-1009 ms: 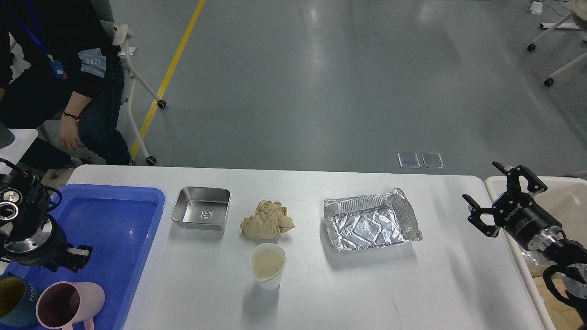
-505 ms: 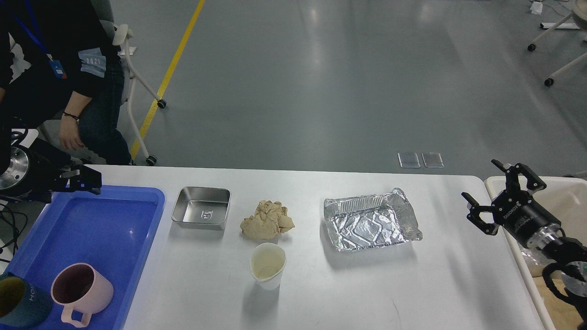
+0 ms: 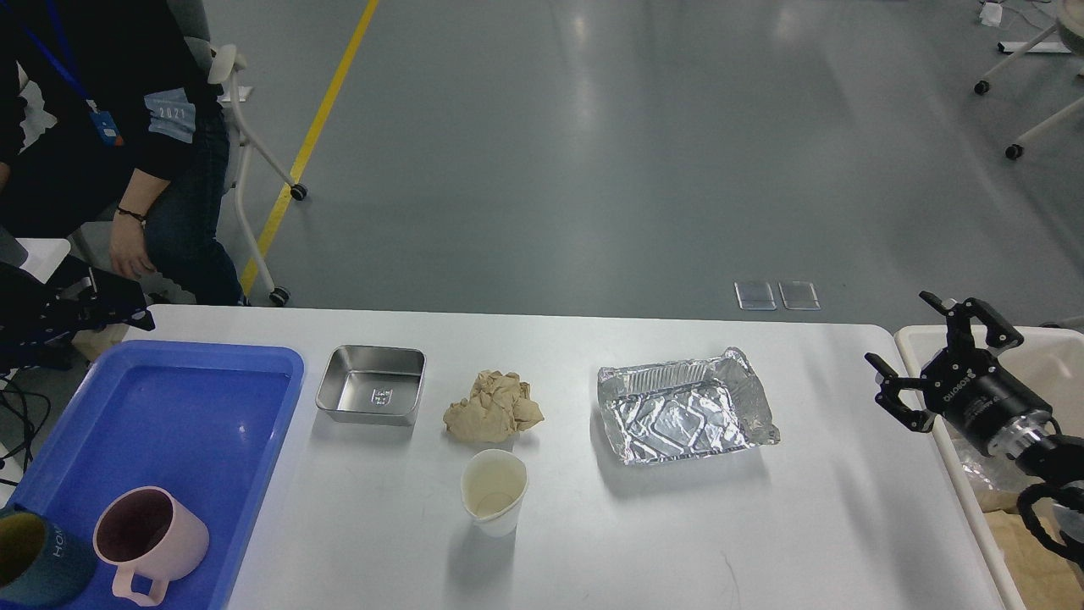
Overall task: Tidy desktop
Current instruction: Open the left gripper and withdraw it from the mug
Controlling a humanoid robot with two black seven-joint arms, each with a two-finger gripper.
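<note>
Desktop: the large smooth white rectangular desktop with rounded corners is filling the lower half of the head view, matte and faintly scuffed.
Steel dish: a shallow square brushed-metal dish is sitting on the desktop, just right of the blue tray.
Paper wad: a crumpled tan ball of paper is lying right of the steel dish, creased all over.
Paper cup: a small white paper cup is standing upright near the paper wad, on its near side.
Foil pan: a wrinkled, dented rectangular aluminium foil pan is resting well right of the steel dish.
Blue tray: a glossy blue plastic tray is lying at the desktop's left end, carrying a matte pink mug and a dark teal mug.
Cream bin: a cream plastic bin is standing off the desktop's right edge.
Right gripper: the black two-finger right gripper is hanging over the desktop's right edge, fingers spread wide, holding nothing.
Left gripper: the dark left gripper is hovering beyond the blue tray's far left corner; I cannot tell how its fingers are set.
</note>
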